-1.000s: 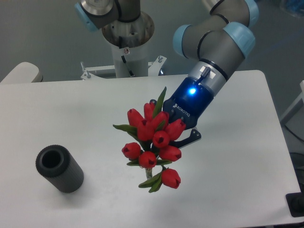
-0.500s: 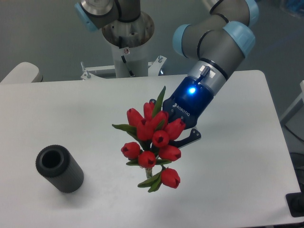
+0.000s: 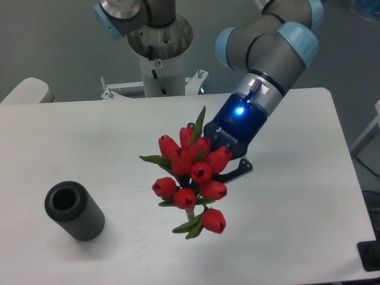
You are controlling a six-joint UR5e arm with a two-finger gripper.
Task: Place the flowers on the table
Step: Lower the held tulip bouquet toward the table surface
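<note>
The flowers (image 3: 191, 175), a bunch of red tulip buds with green leaves, hang over the middle of the white table (image 3: 89, 142), buds pointing toward the camera. Their stems run back under the buds and are hidden. My gripper (image 3: 217, 169) sits right behind the bunch, its dark body with a blue light angled down from the upper right. One black finger (image 3: 239, 168) shows to the right of the buds. The jaws appear shut on the hidden stems.
A dark grey ribbed cylinder (image 3: 74, 211) stands upright at the table's front left, open end facing up. The arm's base column (image 3: 159, 53) stands behind the table's far edge. The table's right edge runs near the gripper's arm.
The flowers and gripper have barely shifted. The cylinder has not moved.
</note>
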